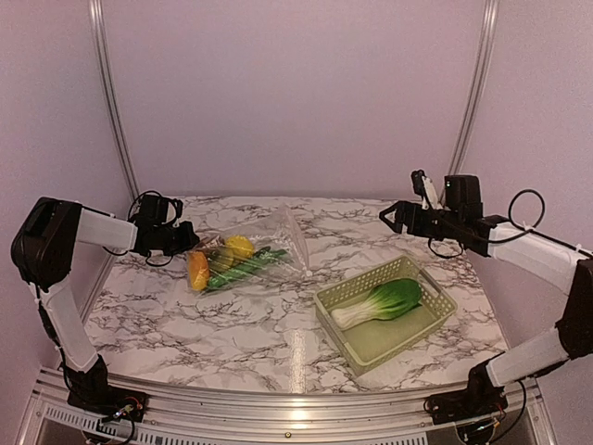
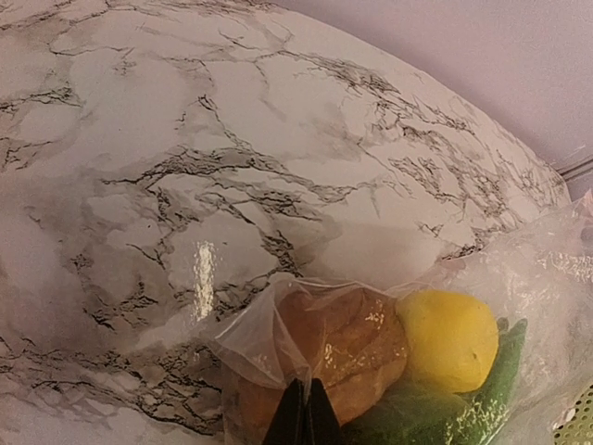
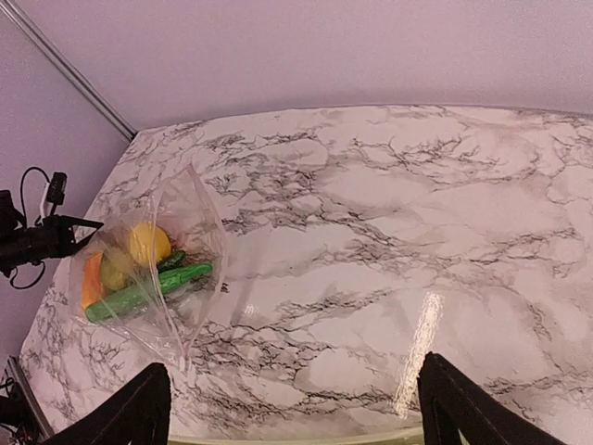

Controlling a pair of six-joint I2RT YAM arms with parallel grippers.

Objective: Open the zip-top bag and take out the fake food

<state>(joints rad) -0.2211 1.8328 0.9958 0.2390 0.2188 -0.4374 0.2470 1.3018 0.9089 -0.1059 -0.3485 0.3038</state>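
So, using the basket (image 1: 412, 336) as the reference: it's one pale lattice basket sitting on the marble table (image 1: 185, 324), and there's exactly one piece of fake food in it, a green-white bok choy (image 1: 384, 301) lying on its side.

The one zip-top bag (image 1: 269, 246) lies on the table off to the left of the basket, clearly apart from it. It's crinkled, and its nearest end points toward the basket.

Inside the bag I count:
- one yellow lemon (image 1: 239, 246)
- one orange fruit (image 1: 197, 271)
- two long green vegetables, one of them darker
- one greenish-yellow piece (image 3: 113, 273)

The left wrist view also shows a brownish lump (image 2: 343, 348) right by the lemon, and I can't tell if that's a sixth item or the orange one again.

The left fingers (image 2: 301, 419) are pressed together, pinching the plastic at the bag end farthest from the basket.

The right fingers (image 3: 463, 399) are spread wide with nothing between them, up in the air above and behind the basket's far side.
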